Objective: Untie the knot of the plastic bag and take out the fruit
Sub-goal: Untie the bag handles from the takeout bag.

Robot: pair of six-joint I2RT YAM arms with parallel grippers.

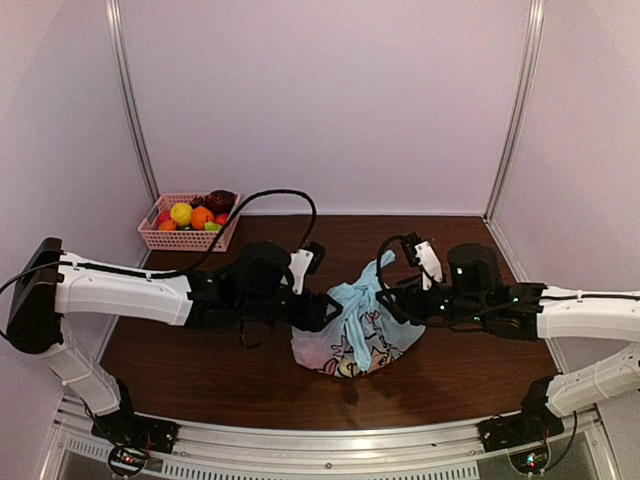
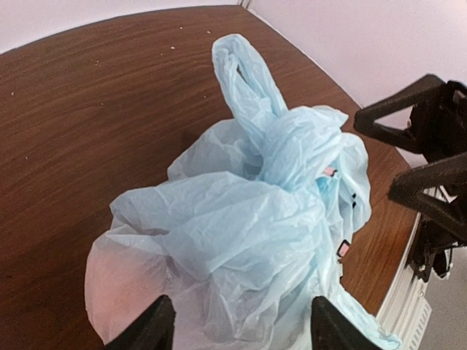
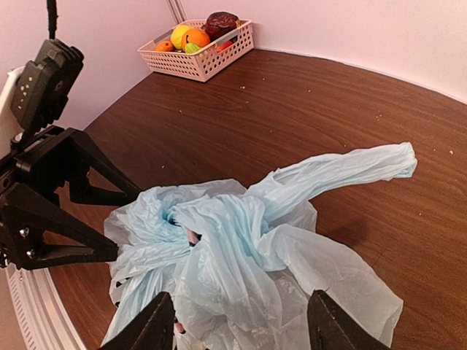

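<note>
Brown table (image 1: pixel 200 350) | plastic bag (image 1: pixel 360 335) centre; knot (image 2: pixel 295 149) tied | left pincer (image 2: pixel 241 313) wide at bag | right pincer (image 3: pixel 241 306) wide at bag

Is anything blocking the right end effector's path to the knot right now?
Nothing visible does. The right end effector is open with the knot just ahead; only folds of the plastic bag lie between. The left end effector is open on the far side.

The brown table (image 1: pixel 200 380) carries the plastic bag (image 1: pixel 360 335) mid-surface and a pink basket (image 1: pixel 185 238) far left.
</note>
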